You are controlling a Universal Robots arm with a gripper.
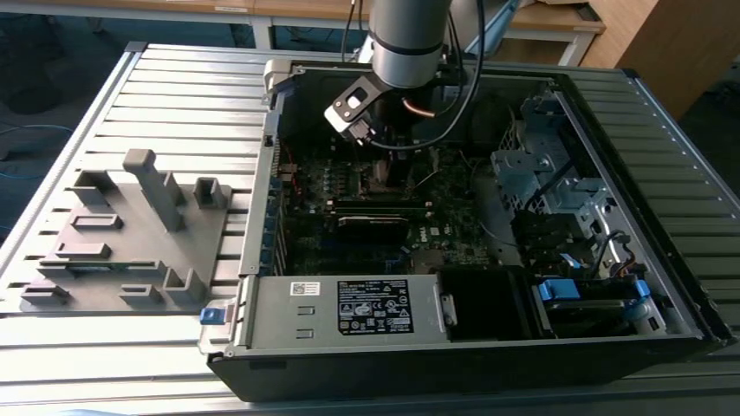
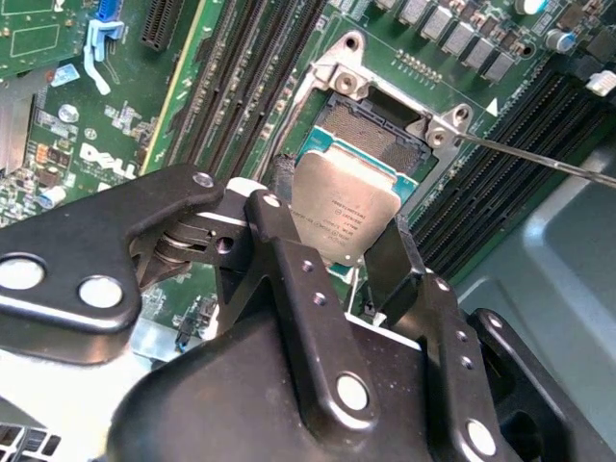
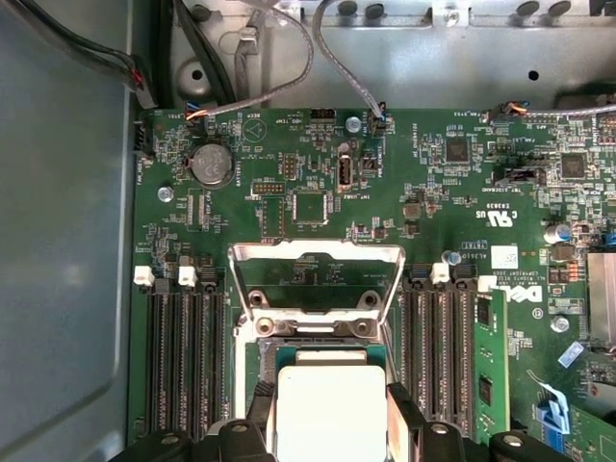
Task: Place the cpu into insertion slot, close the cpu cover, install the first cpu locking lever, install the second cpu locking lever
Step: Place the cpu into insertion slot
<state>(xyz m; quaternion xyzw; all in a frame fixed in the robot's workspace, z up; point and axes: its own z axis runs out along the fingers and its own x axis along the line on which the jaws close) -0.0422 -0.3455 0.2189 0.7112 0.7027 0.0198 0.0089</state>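
My gripper (image 2: 337,236) is shut on the cpu (image 2: 345,204), a silvery square chip held by two opposite edges between the black fingers (image 2: 272,245). The cpu hangs over the near part of the insertion slot (image 2: 377,123), whose dark centre and metal rim show beyond it. Whether chip and slot touch, I cannot tell. In the first wrist view the cpu (image 3: 330,409) sits between the fingertips of the gripper (image 3: 330,428), just before the insertion slot (image 3: 316,330). The cpu cover (image 3: 318,256) stands raised open behind the slot. A thin locking lever (image 2: 539,159) sticks out sideways. The arm (image 1: 405,43) reaches down into the case.
Rows of black memory slots (image 3: 188,356) flank the socket, and a green memory stick (image 3: 489,366) stands in one. The open computer case (image 1: 463,329) lies on a slatted table, with a drive cage (image 1: 543,173) at the exterior view's right and a grey fixture (image 1: 139,234) at its left.
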